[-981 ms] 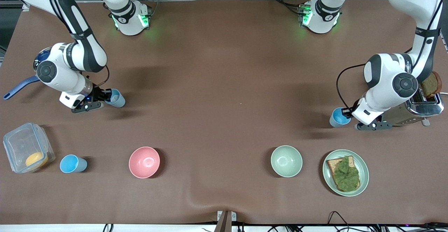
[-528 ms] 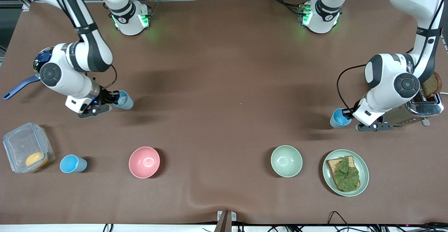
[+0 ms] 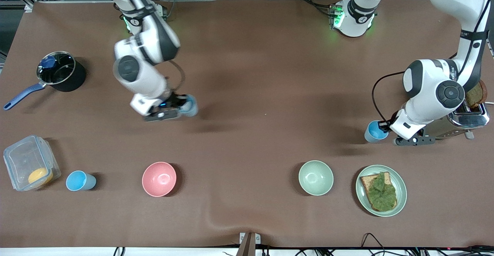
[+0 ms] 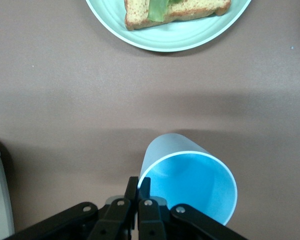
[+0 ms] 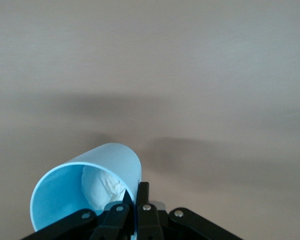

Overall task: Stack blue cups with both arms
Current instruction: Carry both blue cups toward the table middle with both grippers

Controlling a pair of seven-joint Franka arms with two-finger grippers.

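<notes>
The right gripper (image 3: 178,107), clamping its pale blue cup (image 3: 189,106), has swung toward mid-table, uncovering the pot (image 3: 61,72).

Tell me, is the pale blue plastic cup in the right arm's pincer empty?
Not empty: the pale blue plastic cup, held at its rim by the right pincer, has a crumpled white lump inside. What it is, I cannot tell.

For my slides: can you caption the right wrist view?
Right gripper shut on the rim of a pale blue cup with something whitish inside, carried above the brown table.

sky-blue cups (image 3: 80,181), a pink bowl (image 3: 159,178), a pale green bowl (image 3: 315,177), a brown table (image 3: 247,74)
</notes>
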